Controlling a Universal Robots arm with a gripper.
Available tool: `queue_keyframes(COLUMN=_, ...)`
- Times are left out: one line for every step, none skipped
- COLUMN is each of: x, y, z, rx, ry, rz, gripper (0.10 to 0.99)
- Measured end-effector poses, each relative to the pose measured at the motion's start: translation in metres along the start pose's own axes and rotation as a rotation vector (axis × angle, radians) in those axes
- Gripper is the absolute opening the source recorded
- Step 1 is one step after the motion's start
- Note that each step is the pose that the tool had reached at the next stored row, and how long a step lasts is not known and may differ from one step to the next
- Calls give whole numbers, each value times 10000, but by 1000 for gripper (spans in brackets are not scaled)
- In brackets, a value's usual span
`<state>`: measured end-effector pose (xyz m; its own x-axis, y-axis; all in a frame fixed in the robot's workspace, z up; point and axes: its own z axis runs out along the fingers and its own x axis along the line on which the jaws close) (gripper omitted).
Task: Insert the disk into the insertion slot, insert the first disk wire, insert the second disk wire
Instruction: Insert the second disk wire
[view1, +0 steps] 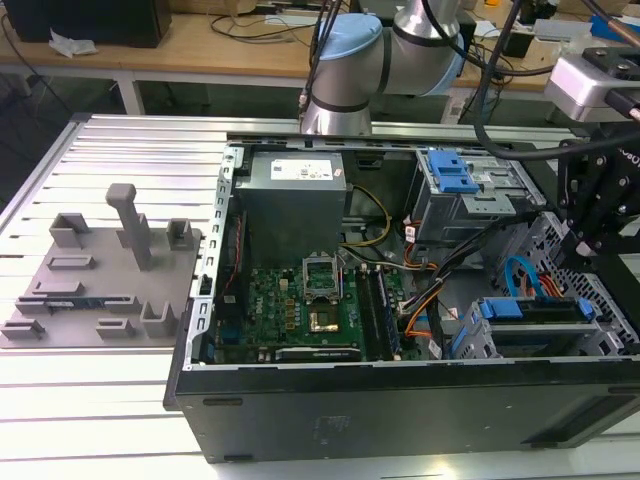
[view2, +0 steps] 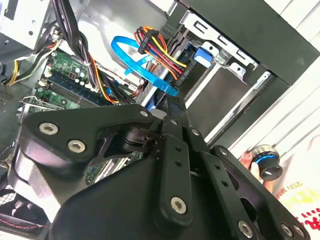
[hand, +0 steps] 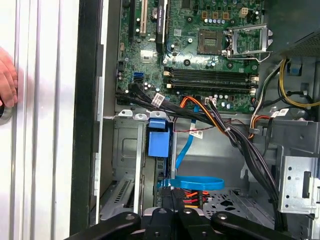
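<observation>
At the case's front corner, the gripper (hand: 172, 194) hangs just behind the disk (hand: 159, 145), seated lengthwise in the insertion slot (hand: 127, 150). Fingers appear pinched together at the wire connector (hand: 192, 196); whether they grasp it, I cannot tell.

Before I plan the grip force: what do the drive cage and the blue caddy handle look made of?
The drive cage looks like bare grey sheet metal: dull sheen, folded edges, punched holes. The blue caddy handle looks like moulded plastic: uniform bright colour, smooth matte face. Neither can be confirmed by look alone.
</observation>
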<state>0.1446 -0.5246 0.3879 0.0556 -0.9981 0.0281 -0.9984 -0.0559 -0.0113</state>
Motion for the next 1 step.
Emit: queue_keyframes(x=0, y=0, z=0, rx=0, ry=1, rz=0, gripper=106)
